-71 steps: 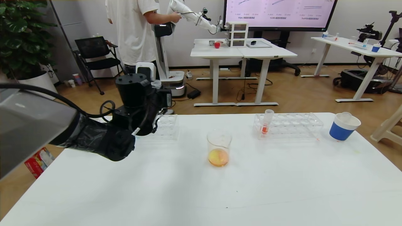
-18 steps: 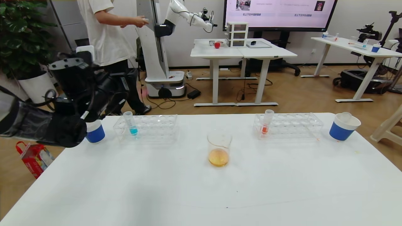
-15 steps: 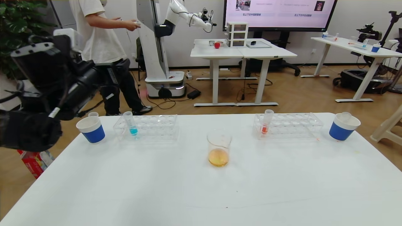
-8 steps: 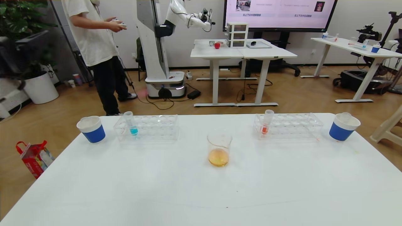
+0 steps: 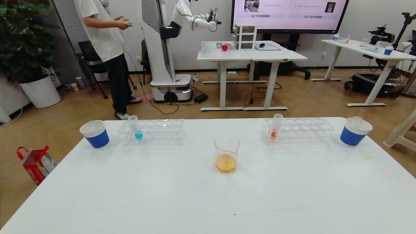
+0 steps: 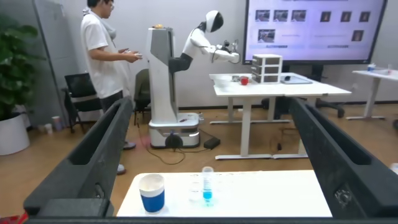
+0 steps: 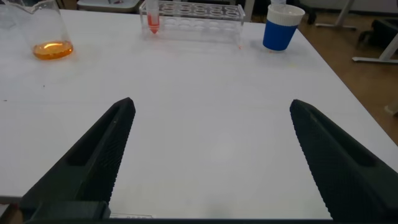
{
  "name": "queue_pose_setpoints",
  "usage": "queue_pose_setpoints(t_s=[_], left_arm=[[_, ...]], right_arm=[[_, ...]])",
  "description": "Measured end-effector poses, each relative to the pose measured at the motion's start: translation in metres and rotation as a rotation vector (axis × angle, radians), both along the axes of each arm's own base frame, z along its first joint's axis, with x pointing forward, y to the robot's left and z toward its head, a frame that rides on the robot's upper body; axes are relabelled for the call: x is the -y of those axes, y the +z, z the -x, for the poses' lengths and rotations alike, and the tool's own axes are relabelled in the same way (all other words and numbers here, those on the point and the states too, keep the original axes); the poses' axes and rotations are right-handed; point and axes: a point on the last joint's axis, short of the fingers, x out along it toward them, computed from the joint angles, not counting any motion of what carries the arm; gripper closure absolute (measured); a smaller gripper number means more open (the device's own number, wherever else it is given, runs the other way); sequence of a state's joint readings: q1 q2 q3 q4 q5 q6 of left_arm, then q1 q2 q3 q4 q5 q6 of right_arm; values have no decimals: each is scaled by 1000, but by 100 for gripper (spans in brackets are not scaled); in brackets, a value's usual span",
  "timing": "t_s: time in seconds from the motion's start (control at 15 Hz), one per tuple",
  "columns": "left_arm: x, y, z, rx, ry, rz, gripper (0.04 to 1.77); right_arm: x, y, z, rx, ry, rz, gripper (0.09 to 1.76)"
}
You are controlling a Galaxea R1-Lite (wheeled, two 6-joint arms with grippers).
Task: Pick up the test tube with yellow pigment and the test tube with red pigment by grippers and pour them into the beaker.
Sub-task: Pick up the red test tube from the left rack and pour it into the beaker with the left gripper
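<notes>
Both grippers empty, fingers spread wide: left gripper raised off the table's left end, right gripper over the table, beaker mid-table holding orange liquid.

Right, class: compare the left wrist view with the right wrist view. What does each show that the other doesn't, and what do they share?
Only the left wrist view shows the slim clear tube with blue liquid in its clear plastic rack, beside the left blue-and-white paper cup, framed by the open left gripper.

Only the right wrist view shows the small clear glass beaker holding orange liquid, the clear tube with orange-red liquid, the right blue-and-white paper cup and the open right gripper.

Both show the white table.
</notes>
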State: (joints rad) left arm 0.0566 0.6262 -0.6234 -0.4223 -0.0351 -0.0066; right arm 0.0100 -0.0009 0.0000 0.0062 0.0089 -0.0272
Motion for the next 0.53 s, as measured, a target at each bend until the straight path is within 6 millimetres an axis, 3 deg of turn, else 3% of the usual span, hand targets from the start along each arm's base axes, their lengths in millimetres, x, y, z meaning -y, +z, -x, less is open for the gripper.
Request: queue_pose_setpoints(t_s=[0.33,0.53], left_arm=[[1,-43,72,87,-71,14,6],[1,-85,88,109,-57,-54,6]], right_arm=[[0,0,0,0,0,0,11],[0,0,0,0,0,0,11]])
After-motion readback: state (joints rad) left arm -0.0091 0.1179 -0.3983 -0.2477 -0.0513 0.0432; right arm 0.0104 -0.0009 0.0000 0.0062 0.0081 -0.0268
